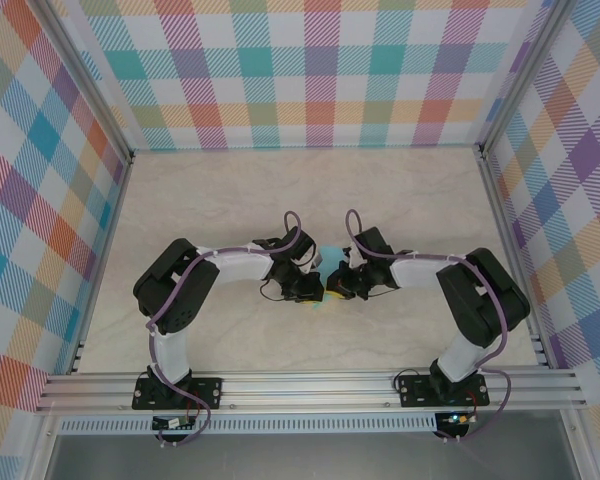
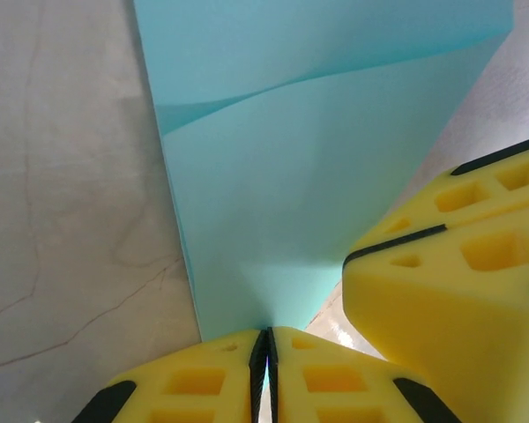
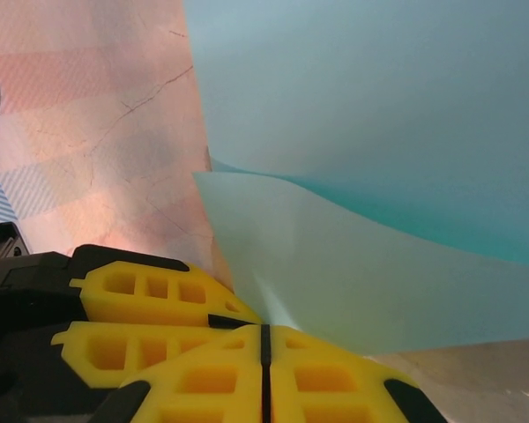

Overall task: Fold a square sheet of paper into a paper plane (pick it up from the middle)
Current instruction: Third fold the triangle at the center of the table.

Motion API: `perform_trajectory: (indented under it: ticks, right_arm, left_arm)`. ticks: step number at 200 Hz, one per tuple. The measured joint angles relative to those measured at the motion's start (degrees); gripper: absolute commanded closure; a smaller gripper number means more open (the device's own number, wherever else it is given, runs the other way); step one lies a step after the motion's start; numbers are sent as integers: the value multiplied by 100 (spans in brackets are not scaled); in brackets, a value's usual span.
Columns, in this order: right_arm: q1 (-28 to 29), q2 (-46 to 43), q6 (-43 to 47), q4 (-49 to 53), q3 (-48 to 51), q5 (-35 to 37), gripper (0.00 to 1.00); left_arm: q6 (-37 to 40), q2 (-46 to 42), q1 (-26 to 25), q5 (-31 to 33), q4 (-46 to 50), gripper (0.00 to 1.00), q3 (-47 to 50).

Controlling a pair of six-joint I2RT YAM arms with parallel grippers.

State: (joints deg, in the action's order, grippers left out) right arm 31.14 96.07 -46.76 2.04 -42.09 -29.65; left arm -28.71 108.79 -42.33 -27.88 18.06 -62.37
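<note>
The surface (image 1: 230, 190) is a pale cream slab with thin, marble-like veins. Wall panels (image 1: 310, 70) printed in a pastel plaid of teal, purple, orange and yellow box it in on three sides, held by slim aluminium posts (image 1: 92, 95). A ribbed aluminium rail (image 1: 310, 385) runs along the near edge and carries both arm bases. The left arm (image 1: 225, 265) and the right arm (image 1: 430, 270), black and white, bend inward and meet near the middle of the surface. There the left hand (image 2: 266, 361), its yellow fingers (image 2: 203, 379) nearly together, is closing on the edge of a thin, light turquoise square sheet of paper (image 2: 309, 176). The right hand (image 3: 264, 352) is clamped on the sheet, just beside the left. The paper shows two layers, one curving over the other, above the veined surface between the hands.
</note>
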Motion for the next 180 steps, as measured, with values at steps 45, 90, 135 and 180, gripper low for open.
perform_trajectory:
  ticks: [45,90,135,180]
  right_arm:
    - [-11,264,0,-136,0,-22,93]
    - [-46,262,0,-138,0,-2,92]
    - [-286,262,4,-223,17,-37,91]
    - [-678,262,22,-546,175,-184,90]
  left_arm:
    - [0,0,0,11,2,88,4]
    - [2,0,0,13,0,89,9]
    - [22,0,0,15,-13,90,24]
    - [28,0,0,13,-13,90,24]
